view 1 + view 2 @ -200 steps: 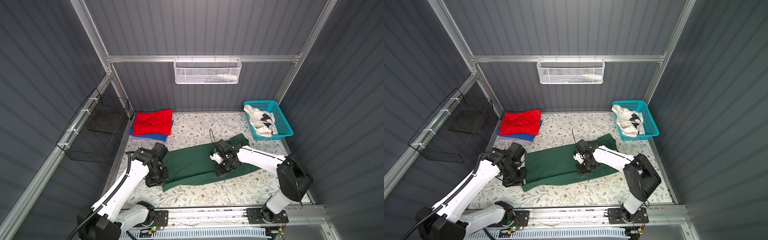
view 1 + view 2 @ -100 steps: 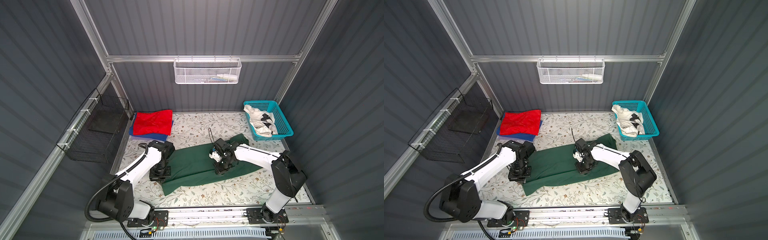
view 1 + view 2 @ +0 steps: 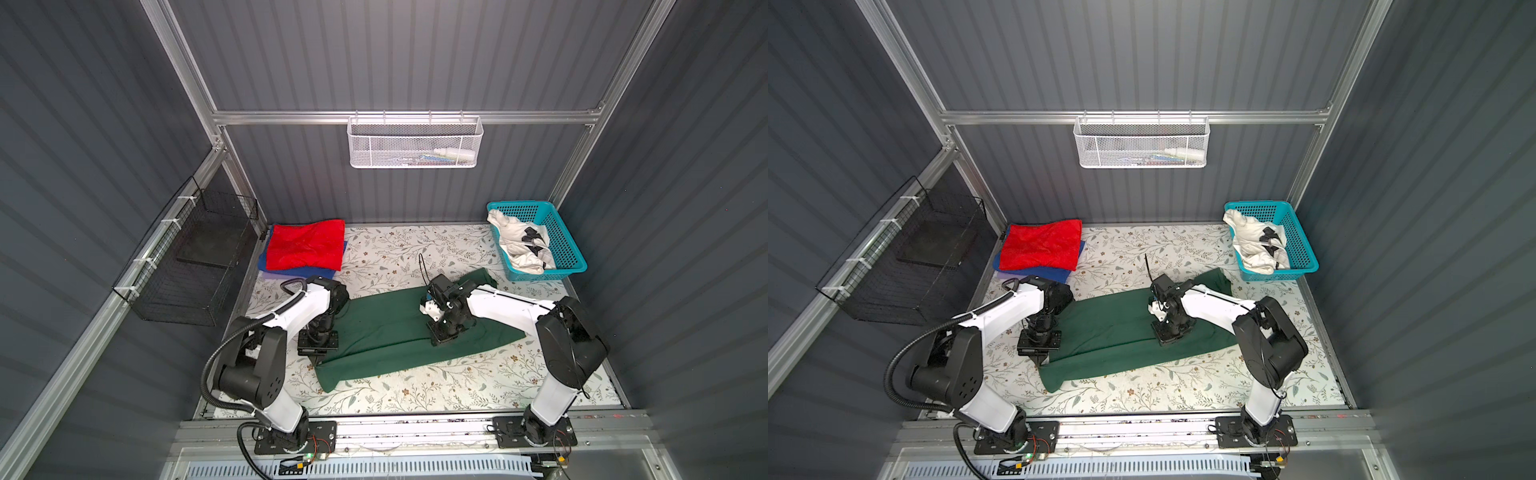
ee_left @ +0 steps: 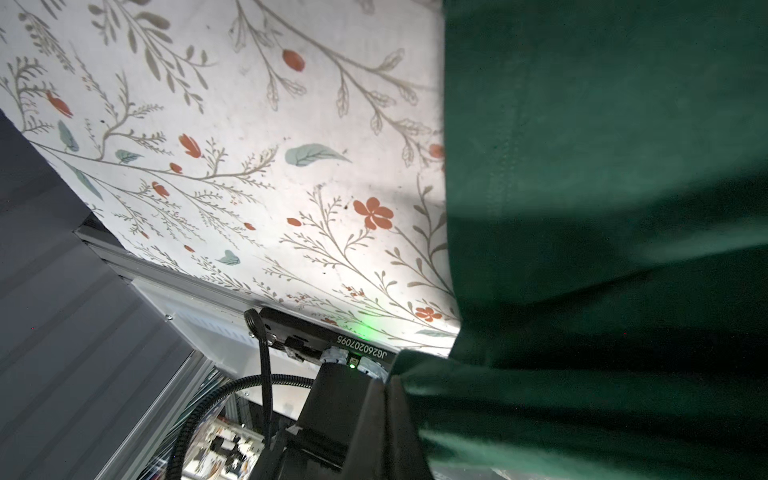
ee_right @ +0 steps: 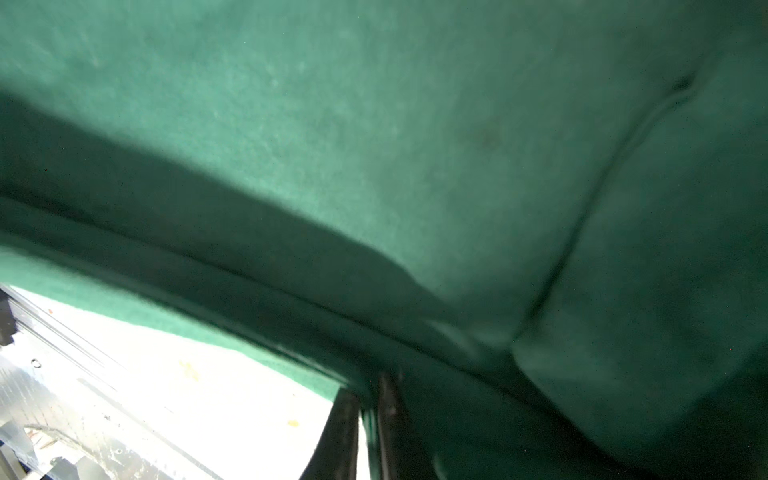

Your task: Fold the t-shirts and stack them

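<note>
The dark green t-shirt (image 3: 386, 332) (image 3: 1113, 328) lies as a long band across the middle of the floral table. At its left end my left gripper (image 3: 318, 353) (image 3: 1038, 353) (image 4: 386, 382) points down, shut on the green t-shirt's edge. Over its middle my right gripper (image 3: 442, 338) (image 3: 1169, 338) (image 5: 368, 399) presses down, its jaws nearly together with a sliver of green cloth between them. A folded red t-shirt (image 3: 305, 245) rests on a folded blue t-shirt (image 3: 299, 272) at the back left. The white t-shirt with black marks (image 3: 521, 245) is crumpled in the turquoise basket (image 3: 567, 243).
A black wire basket (image 3: 195, 257) hangs on the left wall. On the back wall hangs a white mesh basket (image 3: 415, 143). A metal rail (image 3: 415, 428) with both arm bases runs along the table's front edge. Bare floral table (image 3: 415, 249) shows behind the green t-shirt.
My left arm has folded in and its elbow has risen, while its gripper has stayed at the green t-shirt's left end. The right gripper has shifted slightly left on the cloth.
</note>
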